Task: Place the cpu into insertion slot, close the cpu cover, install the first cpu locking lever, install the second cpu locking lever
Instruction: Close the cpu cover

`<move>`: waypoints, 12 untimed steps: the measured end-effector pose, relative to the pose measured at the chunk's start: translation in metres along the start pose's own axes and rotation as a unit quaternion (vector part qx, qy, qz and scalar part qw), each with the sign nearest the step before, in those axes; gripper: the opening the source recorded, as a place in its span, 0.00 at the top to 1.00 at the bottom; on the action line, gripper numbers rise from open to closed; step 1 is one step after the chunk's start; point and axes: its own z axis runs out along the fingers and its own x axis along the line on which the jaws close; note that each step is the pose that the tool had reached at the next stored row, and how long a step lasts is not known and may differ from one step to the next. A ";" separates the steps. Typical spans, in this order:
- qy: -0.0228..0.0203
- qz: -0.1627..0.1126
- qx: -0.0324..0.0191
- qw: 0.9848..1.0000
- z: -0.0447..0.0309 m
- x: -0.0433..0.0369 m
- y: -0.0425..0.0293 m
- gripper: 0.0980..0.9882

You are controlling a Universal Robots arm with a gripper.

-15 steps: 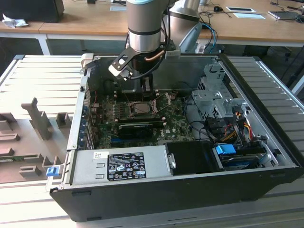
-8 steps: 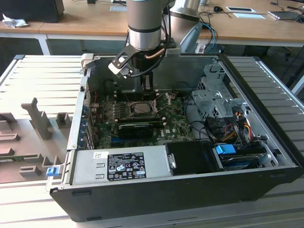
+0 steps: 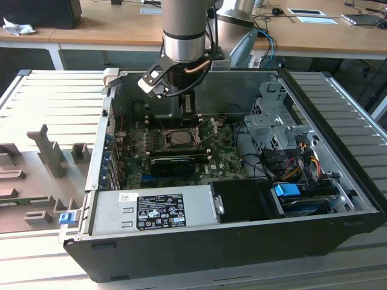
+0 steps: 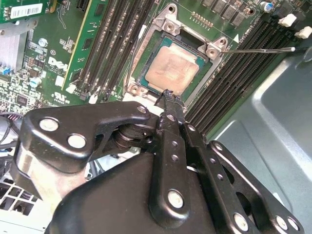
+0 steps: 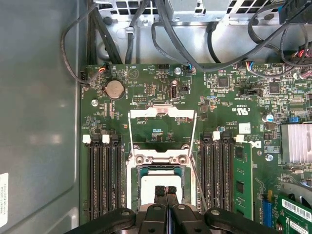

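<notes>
While the cpu (image 4: pixel 170 70) lies flat in the insertion slot (image 4: pixel 213 48), pale face up, your hand (image 4: pixel 168 97) hangs over one edge of it. The hand's fingers are clenched together on nothing, and you cannot tell whether the tips touch the chip. In the first wrist view the cpu cover (image 5: pixel 161 112) is swung open, away from the slot, and green board shows through its window. A thin metal lever (image 4: pixel 258 49) juts out from the slot's corner across the long black memory slots (image 4: pixel 234 73). In the exterior view your hand (image 3: pixel 187 106) reaches down over the far part of the motherboard (image 3: pixel 224 160), inside the open computer case (image 3: pixel 242 241). The case sits on the ribbed grey surface (image 3: pixel 54 90).
</notes>
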 end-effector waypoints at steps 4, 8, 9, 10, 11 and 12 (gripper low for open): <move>0.000 0.000 0.000 1.000 -0.0013 0.0000 0.0001 0.99; 0.000 0.000 0.000 1.000 -0.0027 0.0000 0.0002 0.99; 0.000 0.000 0.000 1.000 -0.0031 0.0000 0.0002 0.99; 0.000 0.000 0.000 1.000 -0.0035 0.0000 0.0003 0.99; 0.000 0.000 0.000 1.000 -0.0037 0.0000 0.0003 0.99; 0.000 0.000 0.000 1.000 -0.0041 0.0000 0.0003 0.99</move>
